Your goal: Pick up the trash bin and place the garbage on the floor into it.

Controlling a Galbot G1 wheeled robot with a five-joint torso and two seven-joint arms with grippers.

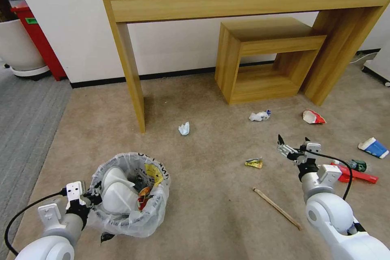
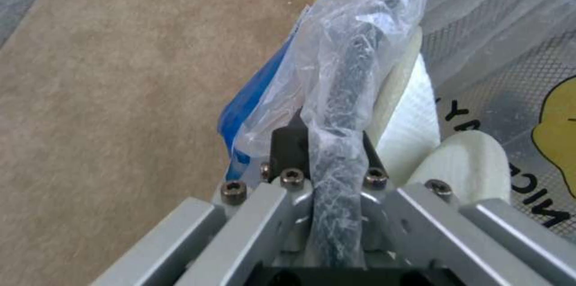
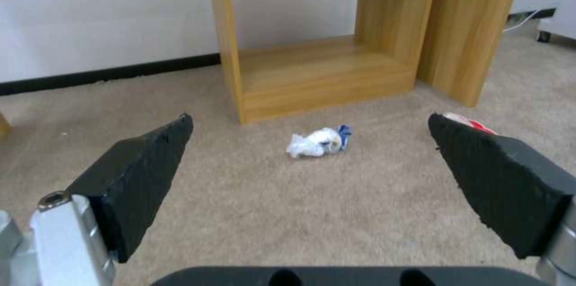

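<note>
Two arms share the work as we see it: our left gripper (image 1: 92,196) is clamped on the bag-lined rim of the trash bin (image 1: 130,193), at its left side, and in the left wrist view the rim (image 2: 342,110) runs straight between the closed fingers. The bin sits low on our left over the floor (image 1: 211,211) and already holds two white slippers (image 1: 118,193) and some wrappers.

Our right gripper (image 1: 293,146) hangs above the carpet on our right with its jaws spread wide and nothing in them. The crumpled white-and-blue paper (image 3: 318,141) lies straight ahead of it, centred between the two pads in the right wrist view, near the foot of the small wooden shelf (image 1: 260,59). We judge that this alignment settles the next reach: forward and down, with the right arm clearly the nearer one.

Other litter lies around:
- a yellow wrapper (image 1: 254,163) to the gripper's left,
- a wooden stick (image 1: 277,208) slanting back toward us,
- a red-white cup (image 1: 313,117) and a blue-white cup (image 1: 373,147) further right,
- a white scrap (image 1: 184,128) by the desk leg (image 1: 132,77).
</note>
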